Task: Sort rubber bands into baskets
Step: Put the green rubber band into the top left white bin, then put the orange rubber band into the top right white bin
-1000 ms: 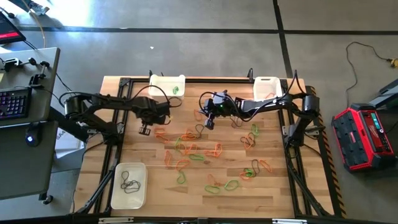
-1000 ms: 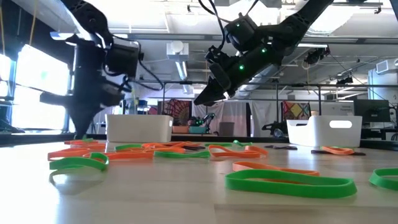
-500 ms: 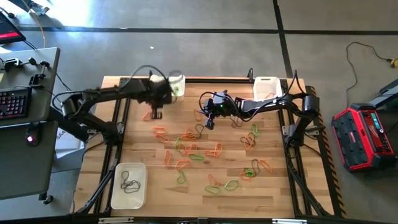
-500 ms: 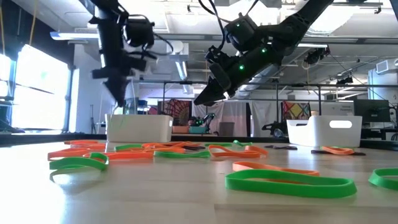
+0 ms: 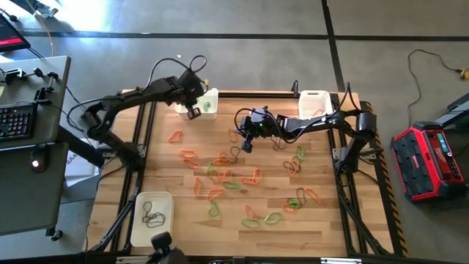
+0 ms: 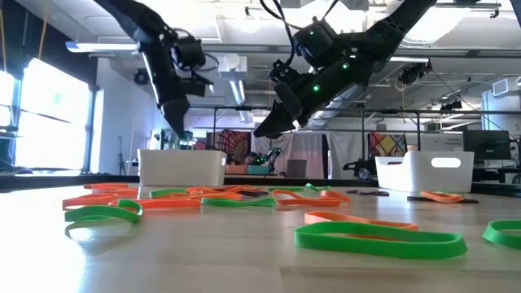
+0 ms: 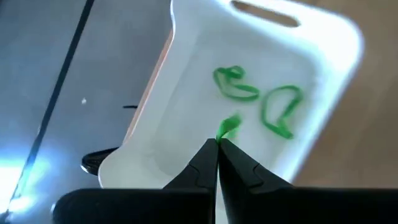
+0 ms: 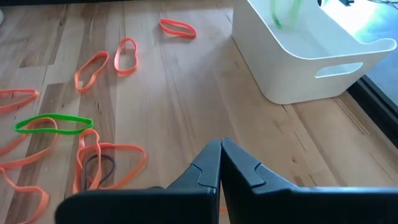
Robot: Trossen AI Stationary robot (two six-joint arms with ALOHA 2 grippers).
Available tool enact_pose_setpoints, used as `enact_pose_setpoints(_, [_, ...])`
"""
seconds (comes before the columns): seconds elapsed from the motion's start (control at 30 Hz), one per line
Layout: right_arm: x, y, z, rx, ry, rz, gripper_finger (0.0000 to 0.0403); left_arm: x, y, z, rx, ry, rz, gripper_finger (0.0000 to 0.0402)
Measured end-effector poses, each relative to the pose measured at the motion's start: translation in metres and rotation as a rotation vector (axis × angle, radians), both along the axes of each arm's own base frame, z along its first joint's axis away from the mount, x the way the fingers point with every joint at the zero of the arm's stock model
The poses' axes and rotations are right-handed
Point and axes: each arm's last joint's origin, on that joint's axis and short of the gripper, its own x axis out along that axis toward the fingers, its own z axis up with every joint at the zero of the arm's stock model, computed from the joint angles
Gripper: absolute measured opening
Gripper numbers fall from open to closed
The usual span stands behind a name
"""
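The left claw (image 7: 217, 144) is closed on a green rubber band (image 7: 227, 127), pinched at one edge, above the far-left basket (image 7: 323, 50), where two green bands (image 7: 235, 84) lie. The band looks light, soft and floppy; I think a thin pinch is enough. The right claw (image 8: 220, 144) is closed and empty over the bench (image 8: 180, 93), where many loose bands (image 5: 227, 180) remain.
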Motion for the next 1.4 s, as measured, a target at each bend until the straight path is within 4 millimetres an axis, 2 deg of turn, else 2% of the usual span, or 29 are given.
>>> enact_pose_setpoints(0.13, [0.000, 0.000, 0.000, 0.014, 0.001, -0.008, 0.0000, -0.001, 0.010, -0.017, -0.045, 0.034, 0.040, 0.0011])
enact_pose_setpoints(0.23, [-0.001, 0.000, -0.002, 0.017, 0.014, -0.008, 0.0000, 0.000, 0.010, -0.020, -0.060, 0.040, 0.044, 0.0035])
enact_pose_setpoints(0.47, [-0.001, 0.000, -0.002, 0.023, 0.019, -0.010, 0.0000, -0.002, 0.002, -0.002, -0.073, -0.080, 0.065, 0.0106])
enact_pose_setpoints(0.63, [-0.002, 0.001, -0.003, 0.021, 0.026, -0.008, 0.0000, -0.007, -0.010, 0.019, -0.071, -0.158, 0.062, 0.0125])
enact_pose_setpoints(0.8, [-0.001, 0.001, -0.002, 0.034, 0.017, 0.007, 0.0000, -0.018, -0.030, 0.033, -0.053, -0.224, 0.068, 0.0126])
enact_pose_setpoints(1.0, [0.003, 0.008, -0.008, 0.060, 0.010, 0.030, 0.0000, -0.037, -0.065, 0.025, -0.027, -0.307, 0.045, 0.0118])
enact_pose_setpoints(1.17, [0.002, 0.020, -0.010, 0.051, -0.101, -0.001, 0.0000, -0.048, -0.092, 0.018, -0.039, -0.345, 0.007, 0.0083])
enact_pose_setpoints(1.33, [-0.012, 0.035, -0.028, 0.038, -0.146, -0.123, 0.0000, -0.049, -0.111, 0.012, -0.124, -0.386, -0.045, 0.0044])
enact_pose_setpoints(1.4, [-0.018, 0.041, -0.035, 0.019, -0.123, -0.122, 0.0000, -0.048, -0.115, 0.010, -0.151, -0.376, -0.051, 0.0029])
